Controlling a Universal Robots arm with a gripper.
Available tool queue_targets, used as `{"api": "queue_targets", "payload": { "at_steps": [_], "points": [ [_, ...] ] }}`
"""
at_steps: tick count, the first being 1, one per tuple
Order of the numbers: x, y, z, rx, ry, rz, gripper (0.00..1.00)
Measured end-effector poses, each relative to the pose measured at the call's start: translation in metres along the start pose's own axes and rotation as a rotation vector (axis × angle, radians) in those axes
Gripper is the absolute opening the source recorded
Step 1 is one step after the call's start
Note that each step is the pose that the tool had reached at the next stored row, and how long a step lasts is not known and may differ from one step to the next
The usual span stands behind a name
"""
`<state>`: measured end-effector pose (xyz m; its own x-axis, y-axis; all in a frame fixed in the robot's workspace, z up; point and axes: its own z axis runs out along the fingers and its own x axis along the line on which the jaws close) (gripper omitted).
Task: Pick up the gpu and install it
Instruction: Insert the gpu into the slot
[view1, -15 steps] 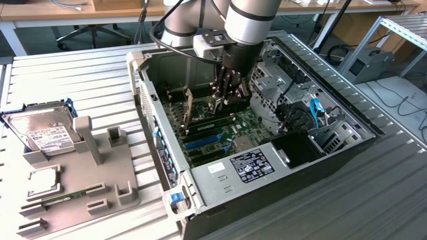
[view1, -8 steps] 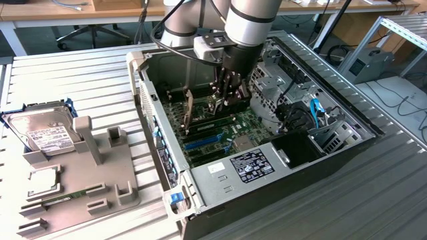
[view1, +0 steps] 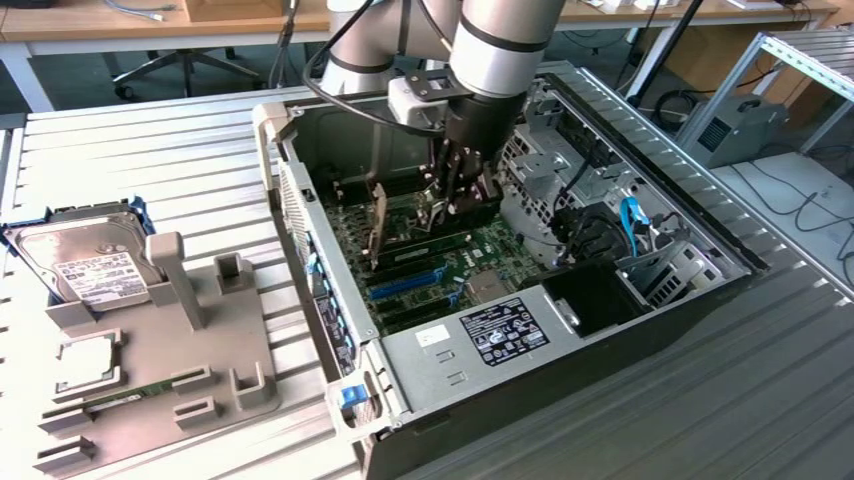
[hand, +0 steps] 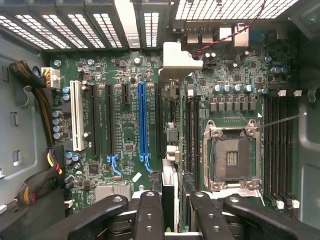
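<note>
- my fingers (hand: 149, 215) are partway closed, clamped on the gpu (hand: 170, 175); card sits edge-on between the 2 inner pads
- in the exterior view the fingers (view1: 461, 185) hang inside the open PC case (view1: 320, 250), pointing down at the motherboard (hand: 125, 140)
- gpu is upright, over the board, its silver bracket (hand: 176, 59) toward the vented rear wall of the case; it lines up just beside the blue slot (hand: 142, 120), on the CPU socket (hand: 232, 157) side; can't tell if its bottom edge touches a slot or is seated
- handling, my guess: light, stiff, thin board; fragile parts on its faces and at the contact edge; smooth faces could slip or twist if pushed off-axis
- best hold, I judge: pinch the 2 flat faces near the top edge, mid-length, clear of the contact edge and the bracket; keep it vertical so it doesn't rock
- hard drive (view1: 87, 265) lies well apart, on the grey holder (view1: 200, 380) on the worktop (view1: 160, 130), exterior view's left
</note>
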<state>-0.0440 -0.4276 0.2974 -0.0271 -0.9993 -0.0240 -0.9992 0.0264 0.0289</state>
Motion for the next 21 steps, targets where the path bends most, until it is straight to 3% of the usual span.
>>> {"api": "queue_targets", "payload": {
  "at_steps": [21],
  "points": [
    [-0.003, -0.0053, 0.0112, 0.0, 0.0002, 0.0, 0.26]
  ]
}}
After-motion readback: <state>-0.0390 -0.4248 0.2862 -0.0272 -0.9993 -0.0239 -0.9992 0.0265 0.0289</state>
